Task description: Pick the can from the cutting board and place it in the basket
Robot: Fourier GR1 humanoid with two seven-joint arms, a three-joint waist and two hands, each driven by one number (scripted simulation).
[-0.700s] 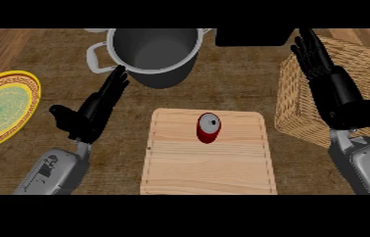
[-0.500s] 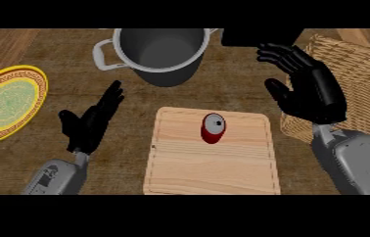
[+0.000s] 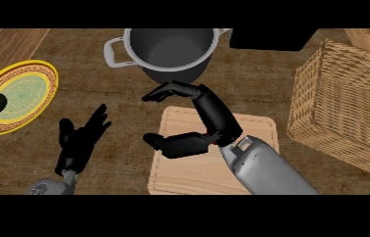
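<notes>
The wooden cutting board (image 3: 184,175) lies at the centre front. My right hand (image 3: 209,116) hovers over it, its fingers arched toward the pot and the thumb spread below, with bare board showing between them. It is open and holds nothing that I can see. The red can is almost wholly hidden behind this hand; only a red sliver (image 3: 216,139) shows by the wrist. The wicker basket (image 3: 332,108) stands at the right edge, apart from the board. My left hand (image 3: 78,143) rests open, fingers up, left of the board.
A grey pot (image 3: 173,52) with handles stands just behind the board, close to my right hand's fingers. A yellow patterned plate (image 3: 25,96) sits at the left edge. A dark block (image 3: 274,37) is at the back right.
My right hand has swung left from beside the basket to over the board and now covers the can. The left hand has shifted toward the front left.
</notes>
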